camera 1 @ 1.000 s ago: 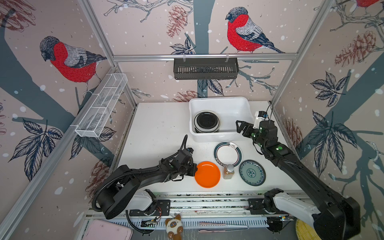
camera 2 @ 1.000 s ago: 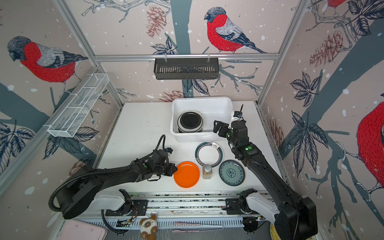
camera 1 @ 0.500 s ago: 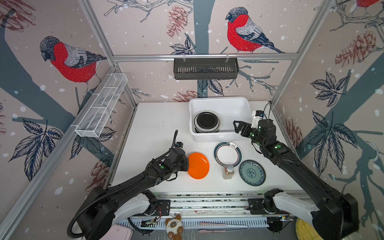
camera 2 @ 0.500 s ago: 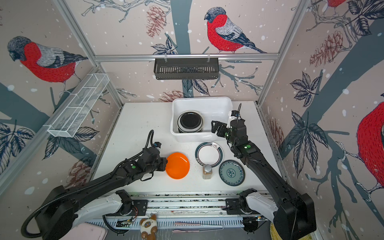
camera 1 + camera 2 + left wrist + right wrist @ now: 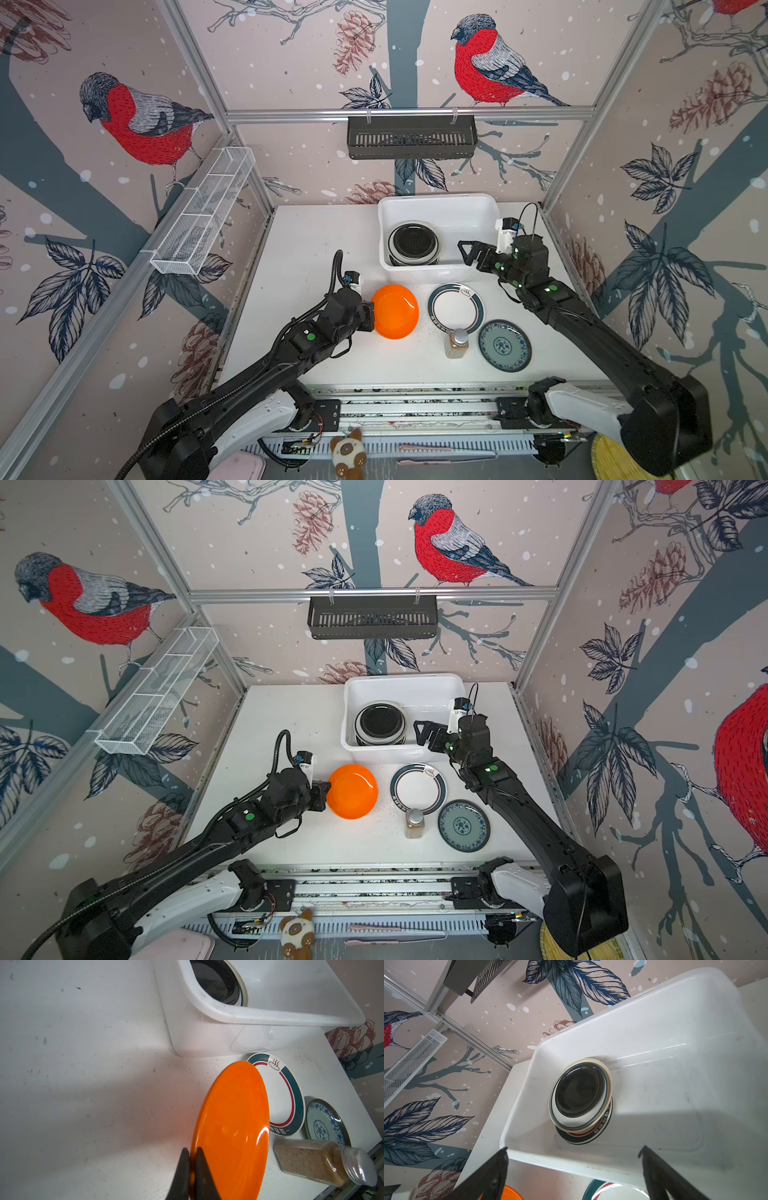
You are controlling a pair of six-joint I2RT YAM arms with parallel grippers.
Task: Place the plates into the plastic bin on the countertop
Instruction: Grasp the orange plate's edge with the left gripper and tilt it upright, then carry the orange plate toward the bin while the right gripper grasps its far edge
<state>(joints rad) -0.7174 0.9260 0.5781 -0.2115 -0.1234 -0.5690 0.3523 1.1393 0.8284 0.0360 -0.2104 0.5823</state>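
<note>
**Over the counter: orange plate in my grip, bin close ahead**

Just short of the bin (image 5: 424, 272), my left fingers (image 5: 368, 318) are squeezed tight on the near rim of the orange plate (image 5: 395, 311), one tip on each face of it. The plate sticks out sideways from them, hollow side up, and throws a warm orange glow on the white counter (image 5: 311, 249) beside it. It hangs near the bin's front left corner, outside the wall and not over the opening.

To its right, flat on the counter, lies the teal-rimmed plate (image 5: 456, 307), just in front of the bin. Both top views show a gap between it and the orange one. Nearer the front edge lies the blue patterned plate (image 5: 504, 345). A small bottle (image 5: 456, 343) with a silver cap stands right at the teal-rimmed plate's near edge, just beside the patterned one.

Over on the other side, my right fingers (image 5: 473, 255) are spread as wide as they go, with nothing between them. They hover over the right part of the bin, close to its front wall, tips pointing left.

Inside the bin, a stack (image 5: 413, 245) of plates sits in the left part. A black plate (image 5: 579, 1091) is on top, ringed by white and cream rims. In the right wrist view, a dark teal rim with lettering pokes out from the bottom.
</note>
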